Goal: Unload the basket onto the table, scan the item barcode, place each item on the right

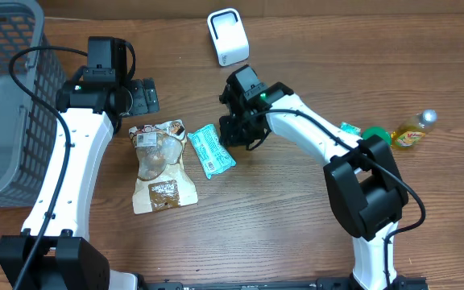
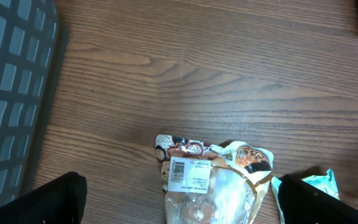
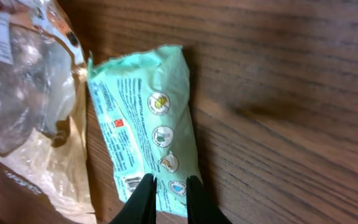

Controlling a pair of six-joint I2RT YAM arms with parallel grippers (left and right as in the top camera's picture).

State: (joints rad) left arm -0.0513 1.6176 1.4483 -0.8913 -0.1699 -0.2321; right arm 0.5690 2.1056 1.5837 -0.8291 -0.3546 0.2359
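Observation:
A teal snack packet (image 1: 210, 151) lies flat on the wooden table, its small barcode (image 3: 131, 182) near its lower end. My right gripper (image 1: 234, 133) sits by the packet's upper right edge; in the right wrist view its jaws (image 3: 171, 183) stand a narrow gap apart over the packet (image 3: 148, 124), which shows flat between them. A brown and clear snack pouch (image 1: 161, 165) lies left of the packet, with a white barcode label (image 2: 178, 169). My left gripper (image 1: 139, 97) hangs wide open above the pouch (image 2: 210, 186), holding nothing. The white scanner (image 1: 227, 36) stands at the back.
A grey mesh basket (image 1: 2, 97) fills the far left. A yellow bottle (image 1: 413, 131) and a small green item (image 1: 373, 133) lie at the right, beside the right arm's base.

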